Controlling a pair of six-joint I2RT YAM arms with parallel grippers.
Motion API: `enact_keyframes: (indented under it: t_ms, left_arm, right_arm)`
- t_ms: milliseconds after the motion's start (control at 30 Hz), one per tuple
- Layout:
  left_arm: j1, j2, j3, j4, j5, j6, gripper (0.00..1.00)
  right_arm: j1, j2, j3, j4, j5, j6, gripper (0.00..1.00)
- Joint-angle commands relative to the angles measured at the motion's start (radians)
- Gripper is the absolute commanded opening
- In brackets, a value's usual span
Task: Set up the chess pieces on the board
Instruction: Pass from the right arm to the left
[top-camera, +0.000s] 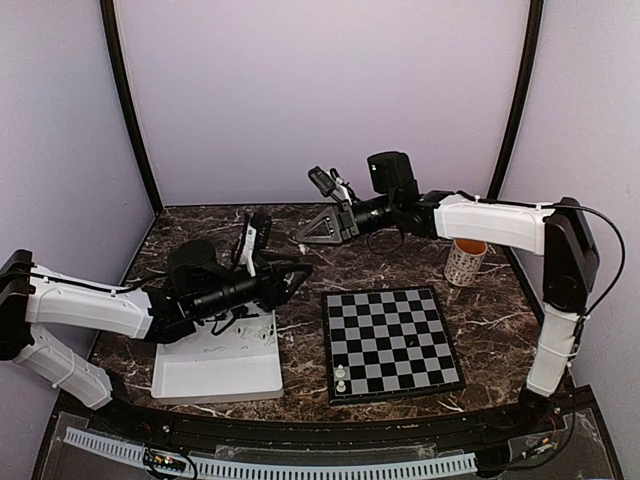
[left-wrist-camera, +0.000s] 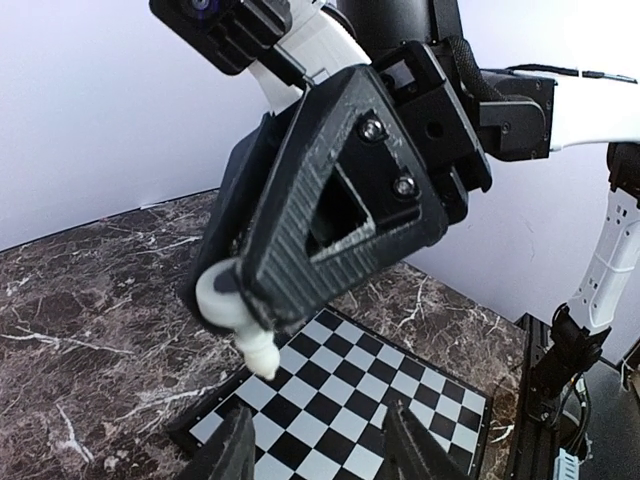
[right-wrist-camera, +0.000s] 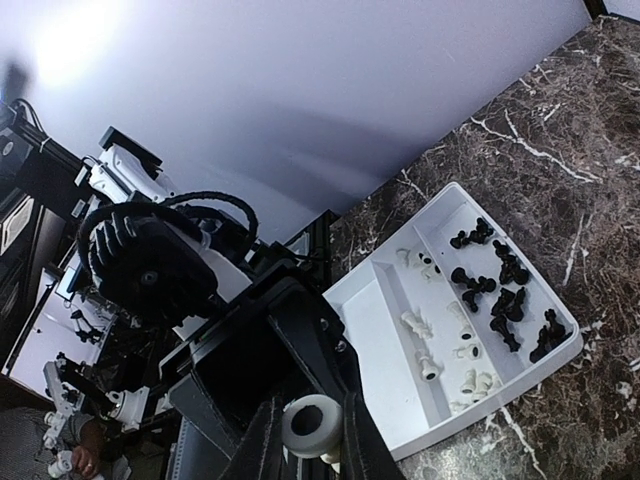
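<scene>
The right gripper (top-camera: 303, 237) hangs above the marble table (top-camera: 190, 235), beyond the far edge of the board (top-camera: 392, 340), with its fingers clenched on a white chess piece (left-wrist-camera: 243, 322). The overhead view shows that piece only as a small white speck. The left wrist camera looks straight at it: the rounded base is pinched between the black fingers and the narrow end points down, well above the checkered squares. The right wrist camera shows the same piece from its ring-shaped underside (right-wrist-camera: 311, 424), sitting between its own fingers. The left gripper (top-camera: 293, 274) is raised near the far right corner of the white tray (top-camera: 215, 378). Its fingers (left-wrist-camera: 232, 450) stand spread with nothing between them, which only its own camera makes plain. The right wrist view looks into the tray, where black pieces (right-wrist-camera: 497, 287) lie in one compartment and white pieces (right-wrist-camera: 432, 345) in the one next to it. At the board's near left corner the overhead view shows what seem to be two small pale pieces (top-camera: 341, 378), too small to be sure of. A patterned cup (top-camera: 465, 262) stands just beyond the board's far right corner.
</scene>
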Motion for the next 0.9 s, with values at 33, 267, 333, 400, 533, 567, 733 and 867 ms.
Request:
enact_keyframes:
  t_ms: [33,267,333,400,533,567,733,867]
  left_arm:
    - [-0.004,0.027,0.064,0.110,0.035,-0.034,0.46]
    - [-0.003,0.068,0.106,0.097,0.042,-0.036,0.39]
    - [-0.003,0.065,0.106,0.100,0.032,-0.036,0.34]
    - [-0.003,0.061,0.102,0.104,0.022,-0.034,0.29]
    - [-0.004,0.055,0.096,0.111,0.021,-0.027,0.17]
    - [-0.003,0.054,0.097,0.111,0.021,-0.025,0.14]
    - [-0.003,0.046,0.096,0.097,0.021,-0.013,0.01]
    - [-0.003,0.025,0.106,0.030,0.036,-0.007,0.00]
  right_arm:
    - [0.003,-0.039,-0.026,0.122,-0.044,0.076,0.10]
    - [0.003,-0.039,-0.041,0.190,-0.061,0.132,0.10]
    - [0.003,-0.043,-0.045,0.191,-0.062,0.131,0.10]
    - [0.003,-0.044,-0.050,0.193,-0.062,0.132,0.10]
    - [0.003,-0.045,-0.060,0.206,-0.062,0.142,0.11]
    - [0.003,-0.046,-0.062,0.212,-0.063,0.146,0.11]
    - [0.003,-0.048,-0.076,0.221,-0.066,0.144,0.13]
    - [-0.008,-0.061,-0.031,0.069,-0.067,0.001,0.33]
